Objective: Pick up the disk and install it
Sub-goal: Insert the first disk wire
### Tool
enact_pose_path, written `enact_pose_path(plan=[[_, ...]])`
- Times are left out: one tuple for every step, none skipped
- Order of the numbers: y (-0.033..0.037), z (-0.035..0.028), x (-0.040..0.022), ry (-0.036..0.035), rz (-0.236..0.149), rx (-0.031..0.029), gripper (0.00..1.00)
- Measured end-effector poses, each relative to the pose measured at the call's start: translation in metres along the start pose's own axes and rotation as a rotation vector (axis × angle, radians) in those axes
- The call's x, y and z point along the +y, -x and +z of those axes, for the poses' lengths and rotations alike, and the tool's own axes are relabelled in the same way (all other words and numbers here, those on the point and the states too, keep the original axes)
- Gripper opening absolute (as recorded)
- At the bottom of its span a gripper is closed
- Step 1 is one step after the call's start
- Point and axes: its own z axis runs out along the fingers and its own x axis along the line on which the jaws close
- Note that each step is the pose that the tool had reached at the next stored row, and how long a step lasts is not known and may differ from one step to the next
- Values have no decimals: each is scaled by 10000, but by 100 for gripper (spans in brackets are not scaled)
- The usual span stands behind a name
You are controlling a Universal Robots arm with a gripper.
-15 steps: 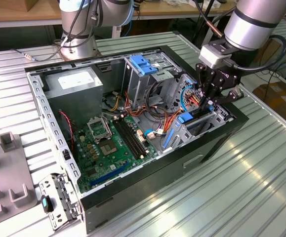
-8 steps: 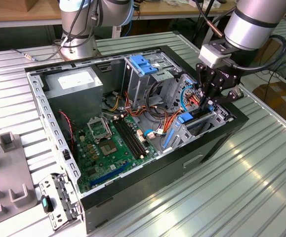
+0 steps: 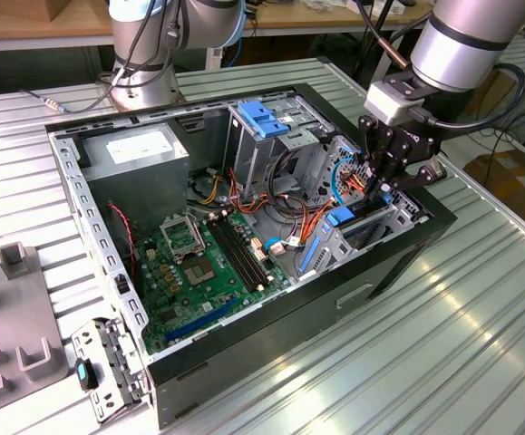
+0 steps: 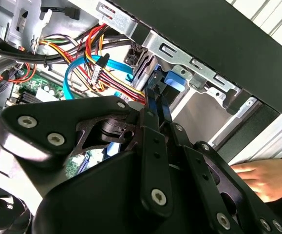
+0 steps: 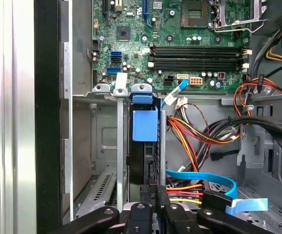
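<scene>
Pinching the disk [image 5: 144, 146] edge between closed fingers [image 5: 160, 197], gripper [image 3: 377, 190] holds it upright in the case's [image 3: 407, 249] drive bay.

Disk [image 5: 144, 146] on edge in drive cage slot, blue rail showing.

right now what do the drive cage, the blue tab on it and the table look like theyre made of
Drive cage: bare stamped sheet metal, dull silver, with punched slots and folded edges. Blue tab: likely moulded plastic, with even matte colour and soft corners. Table: seems ribbed metal, pale grey, with light glinting off its ridges.
</scene>
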Motion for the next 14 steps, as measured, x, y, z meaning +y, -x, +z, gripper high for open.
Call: enact_pose_path(plan=[[1, 0, 0, 0, 49, 2, 16], [0, 0, 0, 2, 108, 4, 16], [0, 0, 0, 2, 153, 6, 16], [1, 0, 0, 3, 188, 8, 16], [0, 0, 0, 3, 204, 8, 16], [0, 0, 0, 3, 208, 9, 16], [1, 0, 0, 3, 209, 9, 16], [1, 1, 0, 3, 209, 10, 16], [1, 4, 0, 3, 209, 9, 16], [0, 7, 0, 3, 209, 8, 16], [-2, 8, 0, 3, 209, 7, 16], [-3, 9, 0, 3, 209, 8, 16], [-4, 8, 0, 3, 209, 9, 16], [-4, 10, 0, 3, 209, 9, 16]])
